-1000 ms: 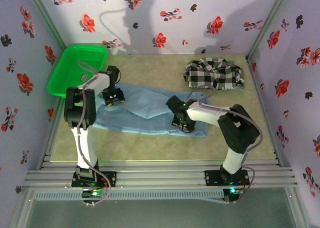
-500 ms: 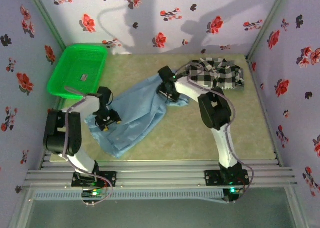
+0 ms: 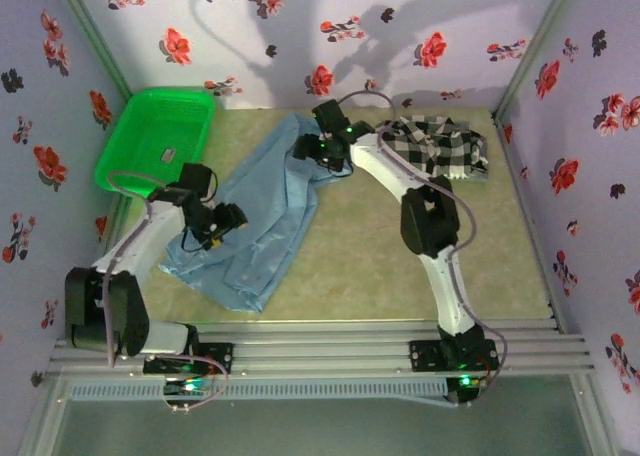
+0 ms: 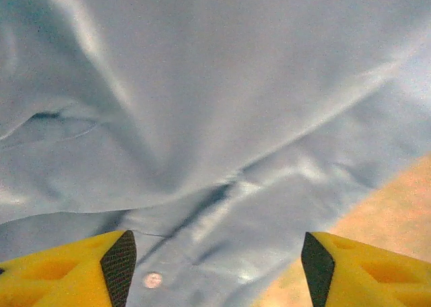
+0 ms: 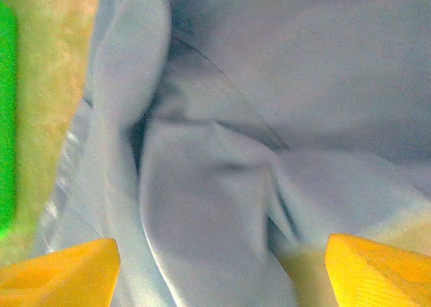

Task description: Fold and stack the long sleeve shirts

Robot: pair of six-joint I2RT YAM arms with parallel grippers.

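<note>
On the left half of the tabletop [image 3: 390, 276], the light blue shirt [image 3: 265, 211] is lying crumpled; the checked shirt [image 3: 445, 148] is sitting bunched far right. The left tool [image 3: 218, 226] and right tool [image 3: 312, 154] are hanging over the blue cloth, fingers apart.

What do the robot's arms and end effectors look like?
The left arm and right arm have white links, black joint housings and thin grey cables looping alongside. The left end effector and right end effector are black with yellow wedge-shaped fingers. The left's carry dark textured pads.
</note>
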